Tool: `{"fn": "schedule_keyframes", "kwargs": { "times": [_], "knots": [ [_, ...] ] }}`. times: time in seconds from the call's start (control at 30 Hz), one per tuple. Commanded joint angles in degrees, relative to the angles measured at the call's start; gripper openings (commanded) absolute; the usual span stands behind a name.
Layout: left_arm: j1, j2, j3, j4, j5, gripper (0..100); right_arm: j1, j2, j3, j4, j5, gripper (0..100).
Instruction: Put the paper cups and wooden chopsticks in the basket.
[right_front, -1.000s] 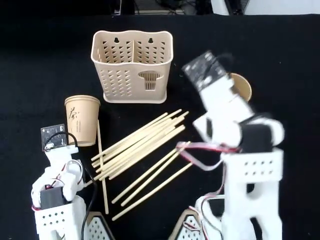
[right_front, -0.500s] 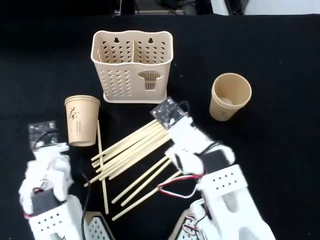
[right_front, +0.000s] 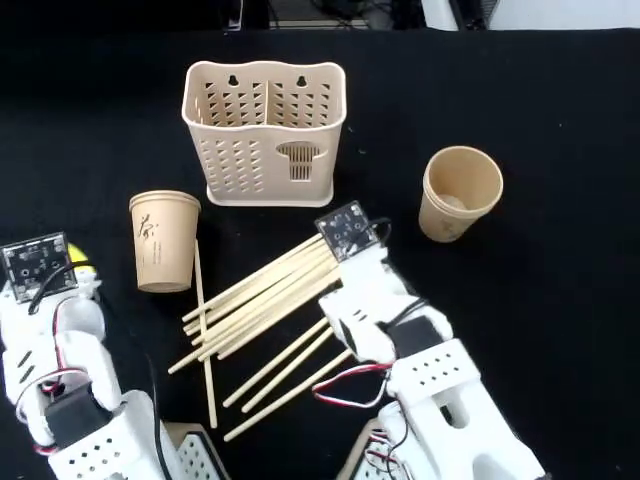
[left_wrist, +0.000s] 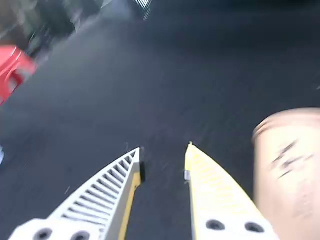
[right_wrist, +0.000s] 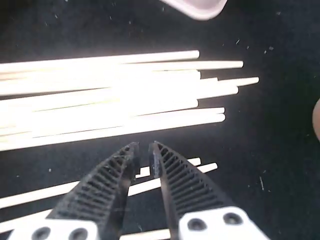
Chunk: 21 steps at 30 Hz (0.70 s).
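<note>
The beige slotted basket (right_front: 265, 130) stands upright at the back. One paper cup (right_front: 165, 240) stands left of it and shows beside my left gripper (left_wrist: 164, 152) as a blurred cup (left_wrist: 290, 170). That gripper is open over bare black cloth. A second paper cup (right_front: 460, 192) sits to the right. Several wooden chopsticks (right_front: 270, 295) lie fanned in the middle. My right arm (right_front: 385, 320) reaches over their right ends. In the right wrist view my right gripper (right_wrist: 143, 146) hovers just above the chopsticks (right_wrist: 115, 100), its jaws shut to a narrow slit with nothing held.
A black cloth (right_front: 560, 120) covers the whole table. My left arm (right_front: 60, 350) stands at the front left corner. One chopstick (right_front: 203, 330) lies apart, pointing toward the left cup. Open cloth lies right of the right cup.
My right arm swung from beside the right cup to the chopstick pile, leaving that cup standing. My left arm shifted left, away from the left cup.
</note>
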<state>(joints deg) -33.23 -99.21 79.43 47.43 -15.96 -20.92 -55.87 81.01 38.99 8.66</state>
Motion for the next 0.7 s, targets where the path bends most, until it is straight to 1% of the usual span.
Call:
{"fn": "schedule_keyframes", "kwargs": {
  "times": [0.0, 0.1, 0.2, 0.3, 0.37, 0.43, 0.53, 0.6, 0.67],
  "knots": [
    [7.52, 6.15, -4.97, -5.54, 2.73, 17, -0.35, -1.01, 1.63, -3.96, -0.18, 5.5],
    [11.65, 17.23, -7.96, -11.96, 3.08, 17, -0.35, -1.01, 2.24, -4.4, -0.18, 5.5],
    [12.97, 31.47, -14.64, -16.7, 3.08, 17, -0.35, -1.01, 2.24, -4.4, -0.26, 5.4],
    [13.14, 47.47, -24.66, -17.05, 3.08, 18, -0.35, -1.01, 2.33, -4.4, -0.26, 5.4],
    [12.88, 58.37, -31.87, -16.18, 3.69, 19, -0.44, -0.92, 2.33, -4.4, -0.26, 5.4],
    [12.79, 68.04, -39.78, -12.22, 7.91, 22, -0.53, -0.92, 2.33, -4.4, -0.26, 5.4],
    [13.32, 80.35, -51.82, -2.9, 15.21, 25, -0.53, -1.01, 2.33, -4.4, -0.26, 5.4],
    [14.46, 86.24, -59.03, 3.96, 17.05, 25, -0.53, -1.01, 2.33, -4.4, -0.26, 5.4],
    [15.25, 90.9, -65.1, 9.93, 17.05, 25, -0.53, -1.01, 2.33, -4.4, -0.26, 5.4]
  ]
}}
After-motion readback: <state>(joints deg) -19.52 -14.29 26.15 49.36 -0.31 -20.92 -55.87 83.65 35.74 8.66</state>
